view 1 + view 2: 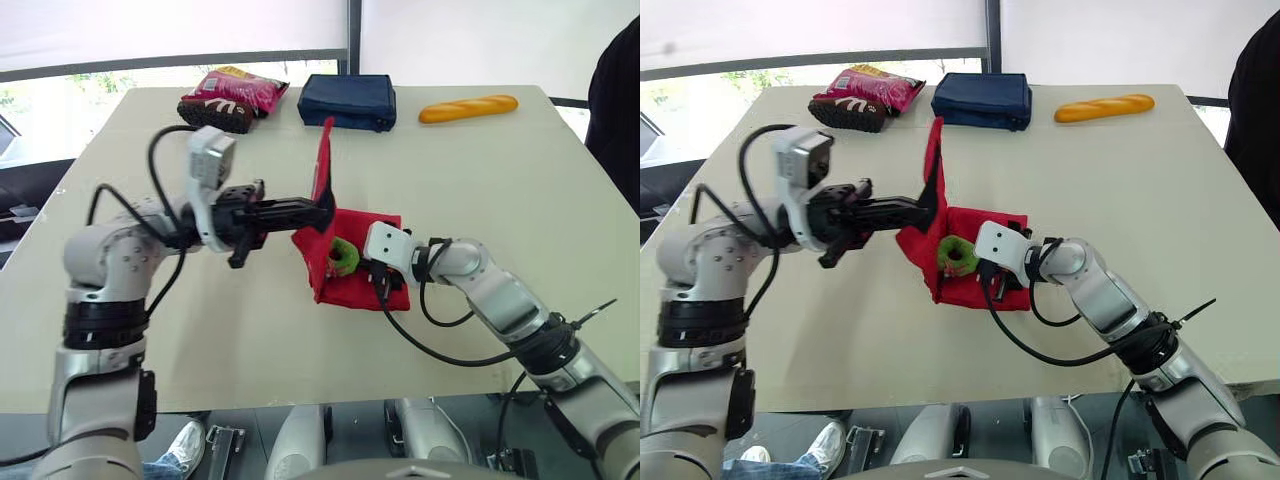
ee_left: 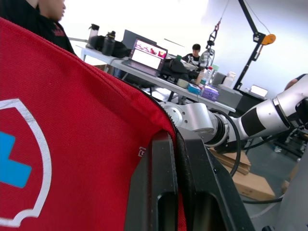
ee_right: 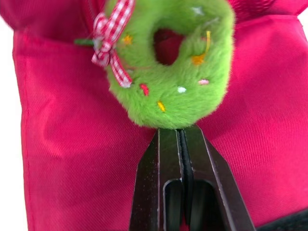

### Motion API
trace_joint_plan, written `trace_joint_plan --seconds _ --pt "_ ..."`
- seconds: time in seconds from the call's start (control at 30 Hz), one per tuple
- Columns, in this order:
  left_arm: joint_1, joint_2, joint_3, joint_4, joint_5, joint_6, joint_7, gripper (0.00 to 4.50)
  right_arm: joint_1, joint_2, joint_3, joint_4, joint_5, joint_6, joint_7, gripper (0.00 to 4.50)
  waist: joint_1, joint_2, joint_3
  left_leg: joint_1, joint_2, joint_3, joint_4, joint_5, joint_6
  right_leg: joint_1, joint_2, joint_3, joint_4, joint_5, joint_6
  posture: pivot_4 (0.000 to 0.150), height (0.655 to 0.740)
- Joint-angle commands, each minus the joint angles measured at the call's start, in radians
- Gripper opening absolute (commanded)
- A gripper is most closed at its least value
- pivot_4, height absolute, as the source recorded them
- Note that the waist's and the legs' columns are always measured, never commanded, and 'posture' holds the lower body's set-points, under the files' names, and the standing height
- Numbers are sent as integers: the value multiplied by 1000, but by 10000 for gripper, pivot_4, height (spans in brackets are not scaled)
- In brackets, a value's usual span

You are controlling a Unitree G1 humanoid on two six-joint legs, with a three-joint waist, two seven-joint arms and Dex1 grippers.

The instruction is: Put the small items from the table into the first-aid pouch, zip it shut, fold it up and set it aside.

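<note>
The red first-aid pouch (image 1: pixel 352 285) lies open near the table's middle. Its flap (image 1: pixel 323 170) stands upright, showing a white and blue emblem (image 2: pixel 19 159) in the left wrist view. My left gripper (image 1: pixel 322 210) is shut on the flap's edge and holds it up; the fingers (image 2: pixel 161 183) pinch the red cloth. A green plush wreath (image 1: pixel 344 256) with a checked bow (image 3: pixel 111 33) sits over the pouch's open inside. My right gripper (image 3: pixel 181 132) is shut on the wreath's lower rim, reaching in from the right.
At the far edge lie a pink snack bag (image 1: pixel 232 97), a navy pouch (image 1: pixel 348 100) and a toy baguette (image 1: pixel 468 108). A person in dark clothes (image 1: pixel 620 110) stands at the table's right side. Bare tabletop (image 1: pixel 500 190) spreads right of the pouch.
</note>
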State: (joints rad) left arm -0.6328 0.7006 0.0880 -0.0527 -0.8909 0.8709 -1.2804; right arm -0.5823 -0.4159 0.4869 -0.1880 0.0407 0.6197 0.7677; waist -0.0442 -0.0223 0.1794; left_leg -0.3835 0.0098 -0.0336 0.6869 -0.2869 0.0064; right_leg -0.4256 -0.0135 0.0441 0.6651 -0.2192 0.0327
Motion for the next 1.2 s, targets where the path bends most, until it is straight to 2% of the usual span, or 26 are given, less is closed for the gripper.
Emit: trace_joint_plan --seconds 0.03,0.17,0.37,0.47,0.57,0.67,0.7,0.73,0.83,1.07,1.1,1.13,1.2 --pt "-37 -11 -11 34 23 -30 -16 0 52 36 -125 -99 99 16 -17 457 2 0 0 0 0 0 0 0 0 0 0 0 0 0 0 1500 7400" --pt "-40 -41 -32 57 36 -32 -18 0 131 39 -316 -305 272 99 -15 457 8 1 0 -4 -1 -1 0 0 0 -2 -1 0 -1 0 0 1500 7400" --pt "-46 -87 -49 80 58 -38 -1 0 275 -108 -546 -494 471 165 53 457 17 1 0 -7 -3 -4 0 0 1 -2 -4 -3 -4 0 0 1500 7400" --pt "-53 -109 -90 108 102 -54 4 0 353 -199 -707 -543 581 202 73 8519 24 1 1 -8 -3 -2 0 -1 1 -3 -3 -3 -4 0 0 1500 7400" --pt "-58 -128 -149 155 184 -96 9 0 416 -278 -847 -574 663 220 88 23982 28 1 1 -8 -3 -1 0 -1 1 -3 -3 -3 -3 0 0 1500 7400" --pt "-66 -159 -199 214 249 -132 6 0 484 -335 -958 -602 736 229 93 36580 30 1 1 -8 -3 -1 0 0 1 -2 -2 -3 -3 0 0 1500 7400" --pt "-69 -171 -215 232 264 -139 5 0 508 -349 -994 -611 758 228 94 42435 30 1 1 -7 -2 0 0 0 1 -2 -1 -3 -3 0 0 1500 7400" --pt "-72 -183 -225 249 276 -143 5 0 525 -359 -1020 -617 776 227 90 43787 29 1 1 -7 -2 0 0 0 1 -2 -1 -3 -3 0 0 1500 7400" --pt "-87 -225 -247 305 310 -162 8 0 563 -393 -1068 -624 806 221 75 43787 28 1 1 -7 -3 1 1 0 1 -2 -1 -2 -3 0 0 1500 7400" --pt "-130 -342 -275 443 386 -199 36 0 589 -438 -1080 -625 838 201 29 43787 34 1 0 -7 -3 1 1 0 1 -2 -2 -3 -3 0 1 1500 7400" --pt "-130 -354 -274 445 388 -196 30 6810 591 -440 -1080 -625 841 198 23 45000 34 1 0 -8 -4 1 1 0 2 -1 -2 -3 -3 0 1 1500 7400" --pt "-128 -362 -271 443 387 -194 26 9806 596 -444 -1081 -626 843 194 19 45000 34 1 0 -8 -4 1 1 0 2 -1 -2 -3 -3 0 1 1500 7400" --pt "-126 -372 -253 424 366 -171 16 18914 608 -448 -1089 -630 844 186 13 45000 34 1 0 -8 -4 1 1 0 2 -1 -3 -3 -3 0 1 1500 7400"
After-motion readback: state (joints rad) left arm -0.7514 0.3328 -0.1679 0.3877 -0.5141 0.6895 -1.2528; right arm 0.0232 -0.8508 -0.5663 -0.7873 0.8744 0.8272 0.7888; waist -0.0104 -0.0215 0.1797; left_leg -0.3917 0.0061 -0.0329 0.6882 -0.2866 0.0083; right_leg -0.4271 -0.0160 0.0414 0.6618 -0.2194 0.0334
